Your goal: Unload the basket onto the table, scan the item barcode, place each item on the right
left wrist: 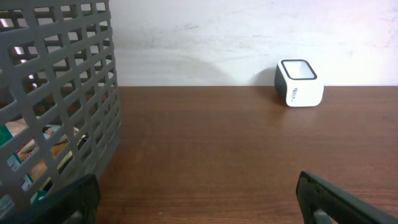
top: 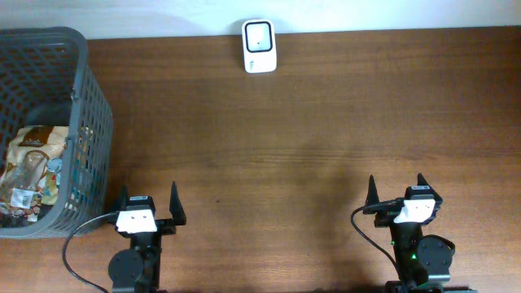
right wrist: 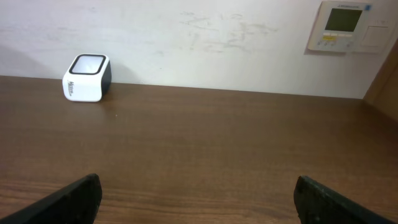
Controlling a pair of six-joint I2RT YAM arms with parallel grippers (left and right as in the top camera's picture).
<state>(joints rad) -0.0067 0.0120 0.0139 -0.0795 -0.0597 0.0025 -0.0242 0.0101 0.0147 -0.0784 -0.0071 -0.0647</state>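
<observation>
A white barcode scanner (top: 259, 46) with a pale screen stands at the table's far edge by the wall; it also shows as a small white box (left wrist: 299, 83) in the left wrist view and as the scanner (right wrist: 87, 78) in the right wrist view. Packaged items (top: 32, 167) lie inside a grey mesh basket (top: 91, 122) at the left. My left gripper (top: 148, 203) is open near the front edge, just right of the basket, holding nothing. At the front right, my right gripper (top: 402, 192) also stands open and empty.
The basket's mesh wall (left wrist: 59, 106) fills the left of the left wrist view, close to that gripper. A wall panel (right wrist: 348, 26) hangs behind the table's right end. Brown wood tabletop (top: 285, 155) lies between the grippers and the scanner.
</observation>
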